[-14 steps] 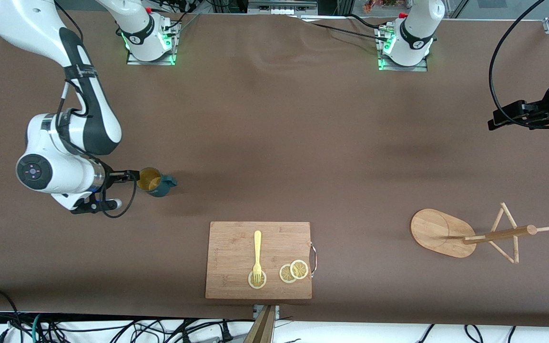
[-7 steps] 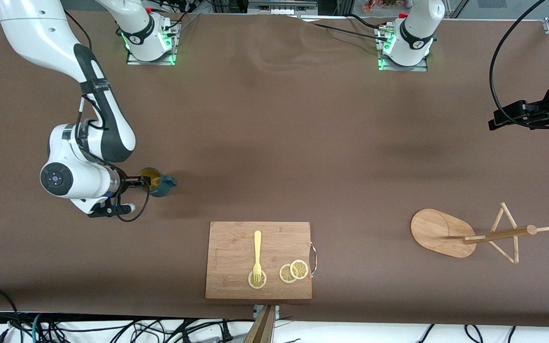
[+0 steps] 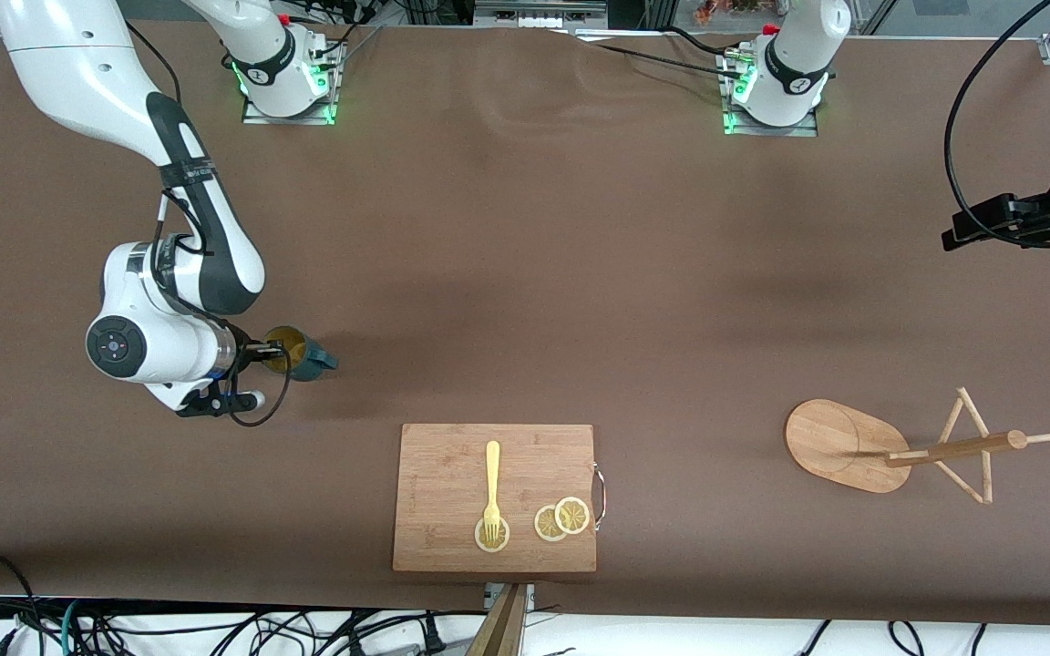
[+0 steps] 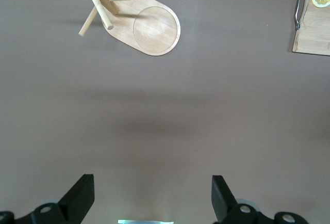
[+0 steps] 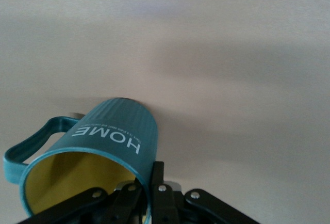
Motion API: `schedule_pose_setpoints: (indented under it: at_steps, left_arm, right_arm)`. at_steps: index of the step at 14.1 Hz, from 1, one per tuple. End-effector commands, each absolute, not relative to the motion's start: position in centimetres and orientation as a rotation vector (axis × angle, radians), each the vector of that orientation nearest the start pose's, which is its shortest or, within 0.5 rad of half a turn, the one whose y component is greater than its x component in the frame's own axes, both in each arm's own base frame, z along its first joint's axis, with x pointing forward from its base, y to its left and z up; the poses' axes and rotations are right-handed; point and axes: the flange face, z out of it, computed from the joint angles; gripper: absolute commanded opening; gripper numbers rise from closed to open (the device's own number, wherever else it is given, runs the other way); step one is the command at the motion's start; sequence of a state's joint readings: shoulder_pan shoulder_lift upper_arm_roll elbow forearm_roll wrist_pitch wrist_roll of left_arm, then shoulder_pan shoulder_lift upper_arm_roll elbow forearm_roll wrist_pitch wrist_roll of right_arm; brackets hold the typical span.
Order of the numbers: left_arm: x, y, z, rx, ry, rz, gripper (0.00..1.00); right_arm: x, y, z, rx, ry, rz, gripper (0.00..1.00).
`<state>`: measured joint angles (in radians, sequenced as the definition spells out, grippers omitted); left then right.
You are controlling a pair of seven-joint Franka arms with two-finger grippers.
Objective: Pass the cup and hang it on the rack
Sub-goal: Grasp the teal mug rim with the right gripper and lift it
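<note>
The teal ribbed cup with its yellow inside sits toward the right arm's end of the table, upright, its loop handle pointing away from the arm. My right gripper is shut on the cup at its rim, one finger inside and one outside, as the right wrist view shows at the gripper. The wooden rack stands toward the left arm's end, with its post and pegs. My left gripper waits high over that end of the table, open and empty, with the rack below it.
A wooden cutting board with a metal handle lies near the front edge, carrying a yellow fork and lemon slices. Its corner shows in the left wrist view. Brown cloth covers the table.
My right gripper came down over the cup's rim and closed on it; the cup still stands upright. The left gripper drifted slightly toward its end of the table.
</note>
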<state>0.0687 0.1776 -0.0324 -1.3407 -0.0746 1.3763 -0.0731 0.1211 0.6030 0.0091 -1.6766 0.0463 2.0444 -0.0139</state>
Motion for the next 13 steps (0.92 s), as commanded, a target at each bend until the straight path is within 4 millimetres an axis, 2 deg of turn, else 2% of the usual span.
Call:
schedule_pose_setpoints:
  at_steps: [1, 3, 6, 9, 11, 13]
  left_arm:
    - [58.9, 1.9, 61.6, -3.187, -0.156, 0.222, 1.0]
    - [58.9, 2.0, 61.6, -3.187, -0.158, 0.221, 1.0]
    - [58.9, 2.0, 61.4, -3.186, -0.158, 0.234, 1.0]
    - [58.8, 2.1, 61.1, -3.185, -0.161, 0.253, 1.0]
    - [58.7, 1.9, 60.7, -3.182, -0.155, 0.283, 1.0]
    - [58.8, 1.6, 59.9, -3.183, -0.099, 0.33, 1.0]
  right_arm:
    - [64.6, 13.0, 25.3, -3.089, -0.181, 0.334, 0.0]
    - [64.2, 18.1, 27.1, -3.101, -0.208, 0.284, 0.0]
    - [62.7, 28.2, 29.4, -3.097, -0.366, 0.21, 0.0]
    - [60.6, 35.9, 28.7, -3.093, -0.385, 0.176, 0.0]
    - [57.6, 43.1, 27.4, -3.042, -0.392, 0.163, 0.0]
    - [55.8, 48.6, 26.6, -3.024, -0.36, 0.113, 0.0]
